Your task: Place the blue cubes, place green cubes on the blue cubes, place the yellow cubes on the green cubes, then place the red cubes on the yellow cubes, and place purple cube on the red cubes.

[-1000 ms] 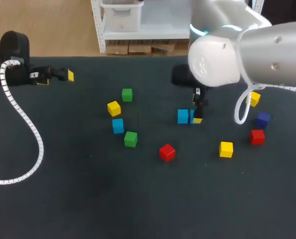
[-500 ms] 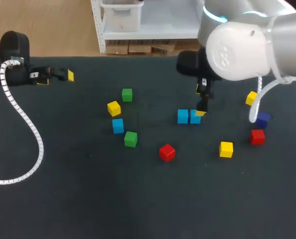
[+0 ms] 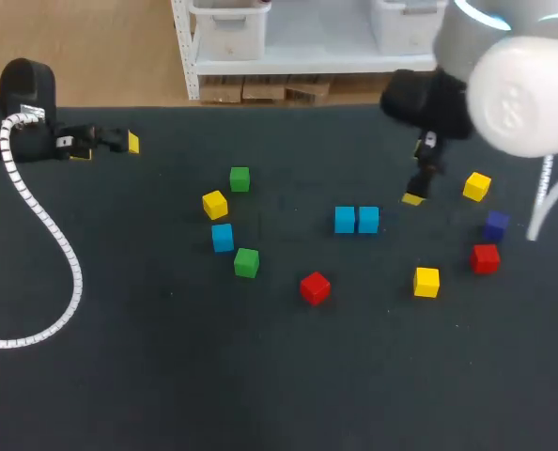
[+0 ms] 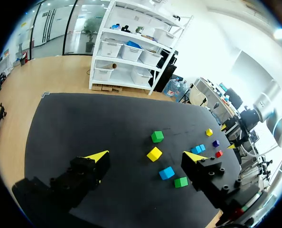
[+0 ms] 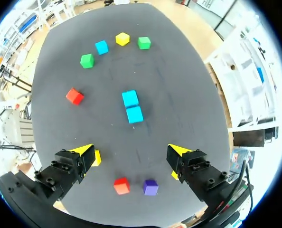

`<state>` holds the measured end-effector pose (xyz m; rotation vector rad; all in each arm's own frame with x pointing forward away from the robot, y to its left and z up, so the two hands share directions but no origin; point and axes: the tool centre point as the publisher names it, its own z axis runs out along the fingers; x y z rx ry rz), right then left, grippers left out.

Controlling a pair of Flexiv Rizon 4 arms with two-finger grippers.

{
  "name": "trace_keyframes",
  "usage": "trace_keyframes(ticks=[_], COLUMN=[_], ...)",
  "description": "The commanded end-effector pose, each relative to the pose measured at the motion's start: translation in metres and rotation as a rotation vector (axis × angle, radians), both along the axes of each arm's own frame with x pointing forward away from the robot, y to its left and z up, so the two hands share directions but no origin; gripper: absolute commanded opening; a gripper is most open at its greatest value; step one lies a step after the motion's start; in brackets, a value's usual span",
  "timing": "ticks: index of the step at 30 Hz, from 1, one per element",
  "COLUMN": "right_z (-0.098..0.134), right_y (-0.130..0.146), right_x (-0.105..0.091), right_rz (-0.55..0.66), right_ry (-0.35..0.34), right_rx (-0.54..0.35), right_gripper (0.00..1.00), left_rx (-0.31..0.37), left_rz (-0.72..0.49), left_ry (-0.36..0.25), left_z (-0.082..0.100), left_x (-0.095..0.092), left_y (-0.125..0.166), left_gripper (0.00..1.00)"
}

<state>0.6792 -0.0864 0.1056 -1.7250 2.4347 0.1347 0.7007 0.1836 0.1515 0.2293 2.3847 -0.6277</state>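
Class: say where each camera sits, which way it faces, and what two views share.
Head: above and behind, looking down on the table; left arm and right arm at the sides.
Left wrist: looks along the open left gripper across the table.
Right wrist: looks down past the open right gripper.
Both wrists show paired blue cubes.

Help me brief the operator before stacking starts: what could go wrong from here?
1. The two blue cubes touch side by side, so fingers lowering a green cube onto one may shove the other.
2. The purple cube and a red cube sit close together; the open right hand could knock one while grasping its neighbour.
3. A third blue cube lies apart beside that green cube, crowding a grasp there.
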Motion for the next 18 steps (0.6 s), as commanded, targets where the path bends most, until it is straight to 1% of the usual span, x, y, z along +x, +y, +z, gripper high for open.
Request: trace_keyframes(ticks=[1,8,18], right_z=[0.008,0.018,0.026], right_y=[-0.023,-0.046,-0.07], right_x=[-0.015,-0.025,-0.039], right_rz=[-0.055,-0.123,-0.174], right_ry=[-0.162,-0.191,-0.216], right_rx=[0.011,0.031,0.051], right_gripper=[1.0,1.0,1.0], left_rx=[-0.005,-0.005,-0.005], left_rz=[-0.002,-0.002,-0.002], left_ry=[-0.005,-0.005,-0.005], left_z=[-0.001,-0.001,-0.001], left_x=[-0.001,-0.001,-0.001], left_y=[0.001,0.001,0.001], left_gripper=[1.0,1.0,1.0])
